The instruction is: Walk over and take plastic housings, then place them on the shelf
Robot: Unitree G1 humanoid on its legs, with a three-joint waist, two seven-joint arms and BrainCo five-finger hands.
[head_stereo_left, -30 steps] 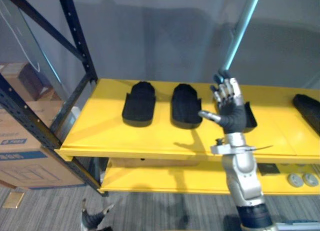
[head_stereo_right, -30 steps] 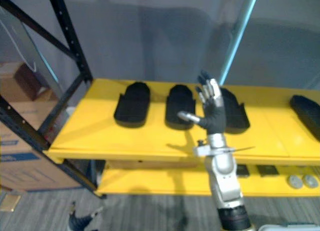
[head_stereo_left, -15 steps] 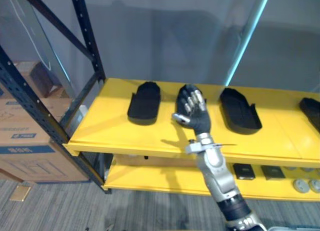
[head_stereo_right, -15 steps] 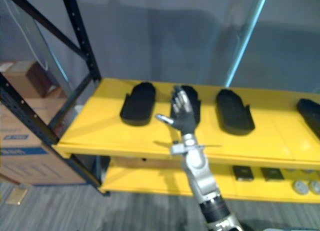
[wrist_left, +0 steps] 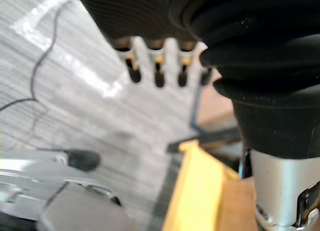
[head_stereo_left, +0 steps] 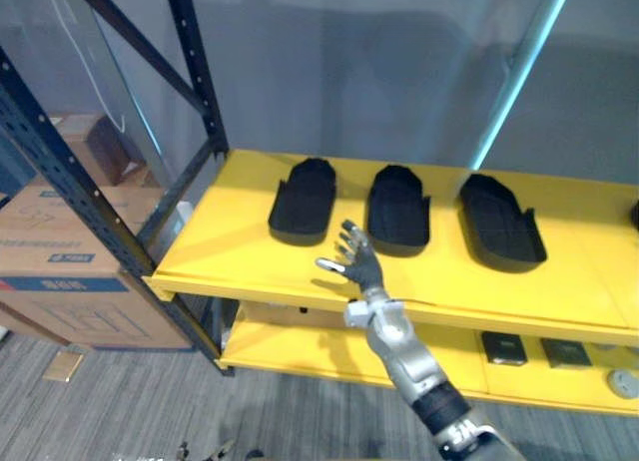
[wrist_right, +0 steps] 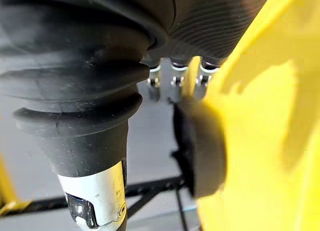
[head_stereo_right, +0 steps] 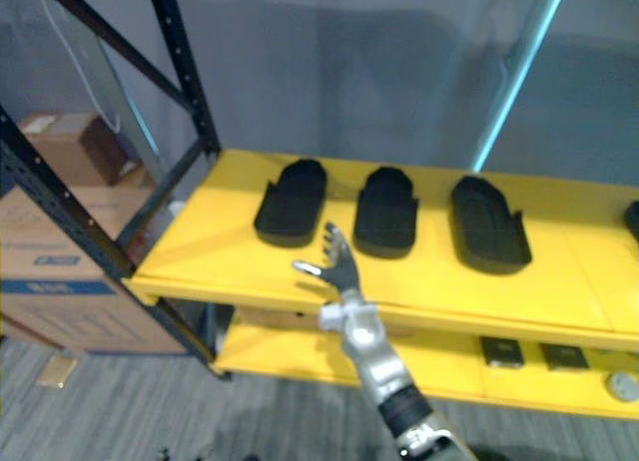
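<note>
Black matte moulded plastic, shoe-sole outline with a raised rim wall: you've got four plastic housings lying flat in a row on the upper board of the yellow shelf (head_stereo_left: 230,243), namely the left housing (head_stereo_left: 303,198), the middle housing (head_stereo_left: 398,208), the right housing (head_stereo_left: 501,222) and a fourth cut off at the right edge of view, each apart from its neighbour and long axis pointing at the wall. The shelf boards are smooth painted sheet with a folded front lip, carried on a dark perforated steel frame (head_stereo_left: 196,60). The right hand (head_stereo_left: 357,263) is raised in front of that lip, below and between the left and middle housings, fingers spread and released, grasping nothing and touching no housing. The left hand (wrist_left: 159,73) hangs low over the floor, fingers relaxed, nothing in it. On the lower board (head_stereo_left: 300,347) you can see two small flat dark squares (head_stereo_left: 503,347) side by side and a round grey disc (head_stereo_left: 623,383) at the far right. A cardboard box (head_stereo_left: 70,271) stands on the floor left of the frame. The floor (head_stereo_left: 130,401) is grey ribbed carpet.
</note>
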